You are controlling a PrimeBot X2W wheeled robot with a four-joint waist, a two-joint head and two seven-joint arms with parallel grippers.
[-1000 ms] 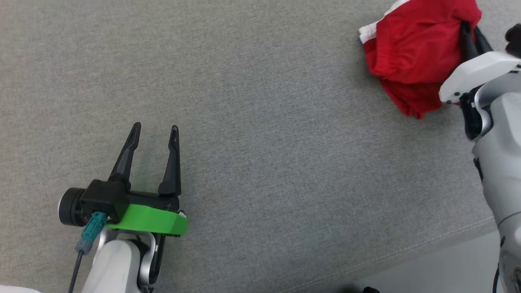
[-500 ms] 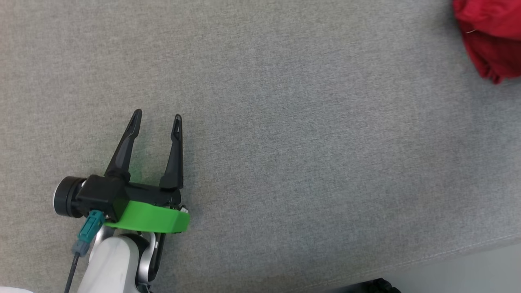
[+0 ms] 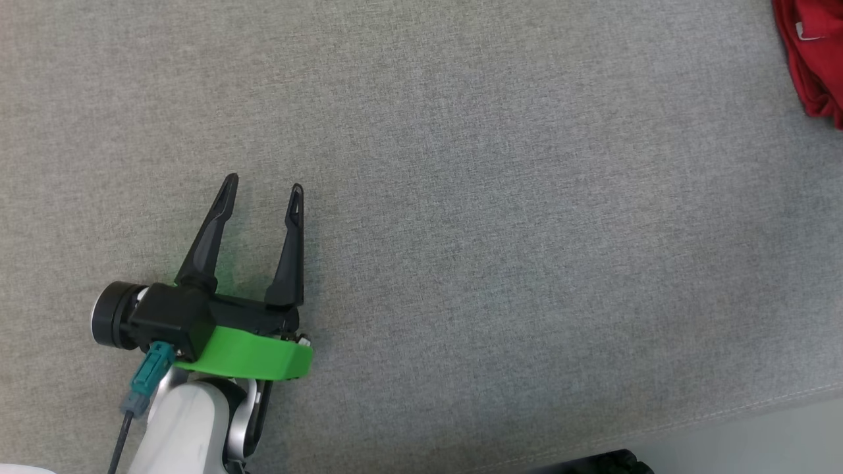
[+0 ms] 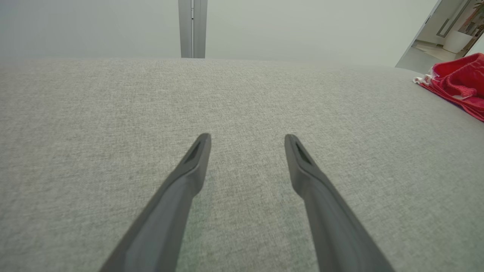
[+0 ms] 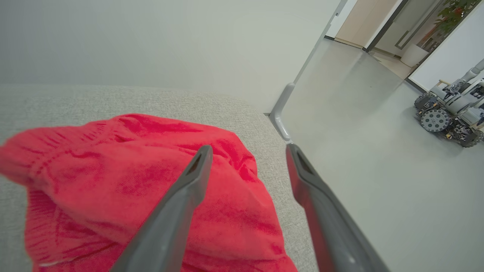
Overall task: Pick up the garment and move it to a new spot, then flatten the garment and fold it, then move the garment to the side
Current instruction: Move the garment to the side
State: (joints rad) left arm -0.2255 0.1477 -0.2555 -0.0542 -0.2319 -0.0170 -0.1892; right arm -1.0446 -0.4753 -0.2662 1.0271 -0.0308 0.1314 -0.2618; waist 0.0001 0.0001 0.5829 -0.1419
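The red garment (image 3: 813,59) lies folded at the far right of the grey fabric-covered tabletop (image 3: 494,230), close to its right edge, with floor beyond in the right wrist view. The right pincer (image 5: 248,147) hangs just over the folded cloth (image 5: 132,181) with its fingers spread, holding nothing. The left pincer (image 3: 263,184) is also released and empty. It hovers low over bare fabric at the near left, well apart from the garment, which shows at the right edge of its own wrist view (image 4: 457,81).

Since the cloth is folded rather than heaped, this looks like the end of the last step, setting it down at the side. Withdrawing the right arm comes next. The left arm can stay at the left, and the folded cloth can be left where it lies.
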